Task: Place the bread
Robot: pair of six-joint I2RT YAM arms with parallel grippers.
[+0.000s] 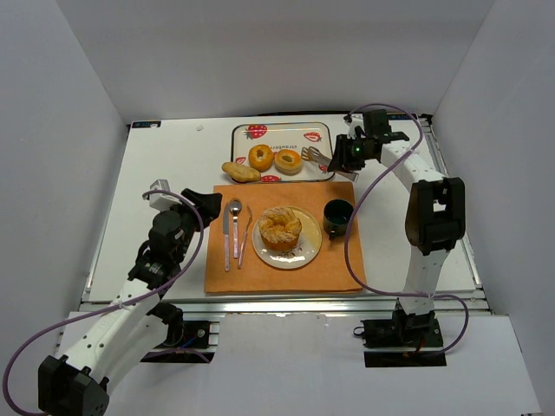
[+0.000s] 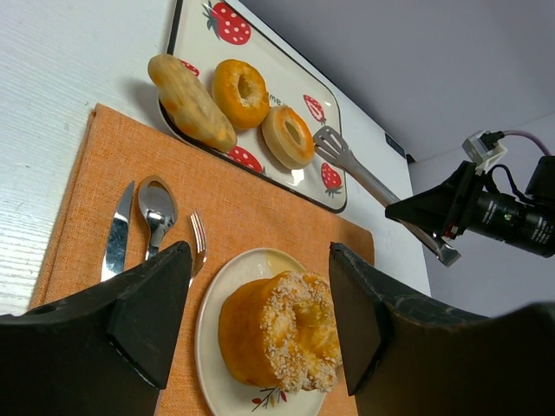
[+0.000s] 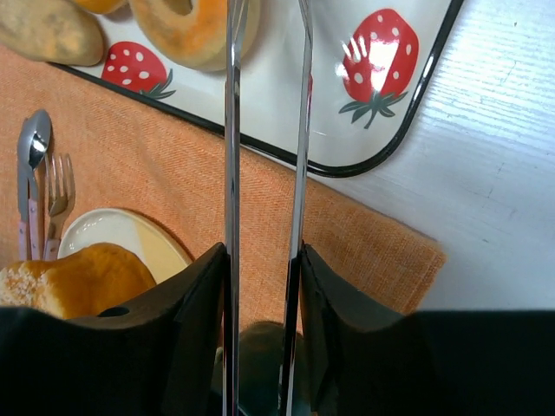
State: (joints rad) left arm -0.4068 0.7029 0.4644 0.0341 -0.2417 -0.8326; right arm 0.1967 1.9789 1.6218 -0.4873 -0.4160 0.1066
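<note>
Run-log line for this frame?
left pincer open, facing plate | right pincer shut on tongs over tray | crumbed bread on plate

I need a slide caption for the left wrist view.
Open left claw facing crumb-topped bread on plate; strawberry tray beyond.

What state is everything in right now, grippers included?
Left gripper: open, empty, by the mat's left edge.
Right gripper: shut on tongs.
Tongs: empty, tips over the tray.
Sugared bread: resting on the plate.
Two ring breads: lying in the tray.
Long bread: on the tray's near left corner.
Cup: upright on the mat.
Knife, spoon, fork: flat on the mat.
</note>
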